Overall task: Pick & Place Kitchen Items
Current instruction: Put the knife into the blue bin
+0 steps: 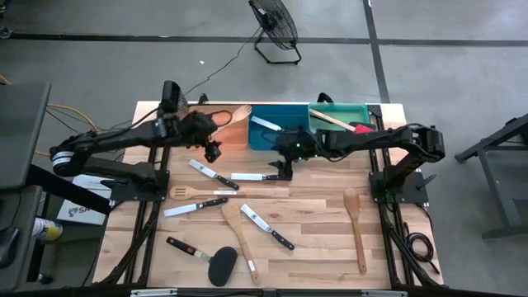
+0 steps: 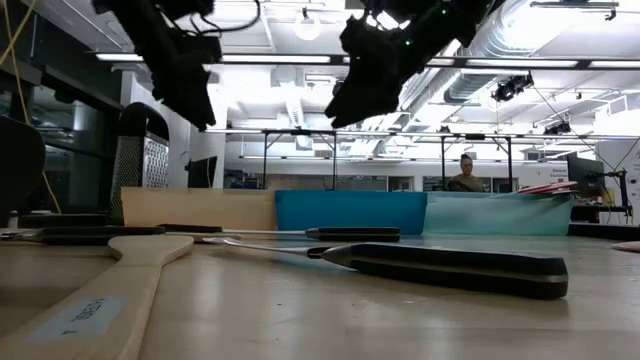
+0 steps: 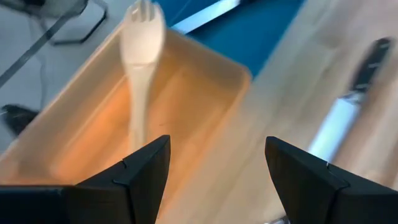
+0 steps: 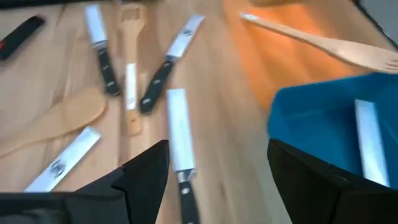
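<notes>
We have both hands raised above the far half of the counter (image 1: 313, 206), each spread wide and holding nothing. Our left hand (image 1: 213, 150) hangs just in front of the orange bin (image 1: 233, 136), where a wooden fork (image 1: 238, 115) already leans against the far rim; we judge it is free to fetch another piece. Our right hand (image 1: 283, 167) hovers near the blue bin (image 1: 276, 142), which holds one knife (image 1: 264, 124), directly over a black-handled knife (image 1: 254, 176) lying flat, probably lining up to take it. The remaining kitchen items, knives, wooden spoons (image 1: 355, 223) and a black-headed turner (image 1: 216, 263), lie scattered toward the near edge.
</notes>
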`<state>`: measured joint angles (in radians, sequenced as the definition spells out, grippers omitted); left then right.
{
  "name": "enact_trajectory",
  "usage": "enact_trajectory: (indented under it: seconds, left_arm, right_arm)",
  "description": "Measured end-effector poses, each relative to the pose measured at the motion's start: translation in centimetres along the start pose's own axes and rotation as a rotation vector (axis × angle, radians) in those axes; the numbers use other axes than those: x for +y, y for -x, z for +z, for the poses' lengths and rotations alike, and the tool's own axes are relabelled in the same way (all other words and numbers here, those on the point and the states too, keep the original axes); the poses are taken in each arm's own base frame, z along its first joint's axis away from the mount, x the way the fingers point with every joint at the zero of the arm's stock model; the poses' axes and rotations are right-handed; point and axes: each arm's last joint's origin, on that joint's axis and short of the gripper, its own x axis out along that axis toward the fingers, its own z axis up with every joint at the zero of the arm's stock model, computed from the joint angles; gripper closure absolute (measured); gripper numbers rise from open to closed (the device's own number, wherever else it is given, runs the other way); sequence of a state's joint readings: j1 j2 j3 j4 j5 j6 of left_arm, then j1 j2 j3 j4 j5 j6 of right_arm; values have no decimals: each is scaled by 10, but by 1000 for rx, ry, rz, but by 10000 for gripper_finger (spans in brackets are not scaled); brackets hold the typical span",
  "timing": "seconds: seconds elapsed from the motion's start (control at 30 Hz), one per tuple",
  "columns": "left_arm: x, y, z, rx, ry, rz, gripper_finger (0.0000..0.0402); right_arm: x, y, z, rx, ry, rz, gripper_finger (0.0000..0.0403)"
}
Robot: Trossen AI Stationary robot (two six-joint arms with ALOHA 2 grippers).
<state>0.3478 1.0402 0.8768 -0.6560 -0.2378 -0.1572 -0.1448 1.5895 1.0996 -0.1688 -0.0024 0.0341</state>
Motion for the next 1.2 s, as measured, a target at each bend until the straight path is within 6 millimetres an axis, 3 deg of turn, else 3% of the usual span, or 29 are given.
enact_trajectory:
  seconds: [0.37,0.67,1.2]
  left_arm:
    - [-22,24,-29,-173,-7,-163,144]
    - [-31,30,-33,-181,-35,-205,144]
    - [-30,30,-33,-181,-36,-191,144]
  right_arm:
    - [15,-9,-23,199,41,24,141]
    - [28,-38,-48,337,121,49,141]
    - [24,-84,-86,481,129,9,141]
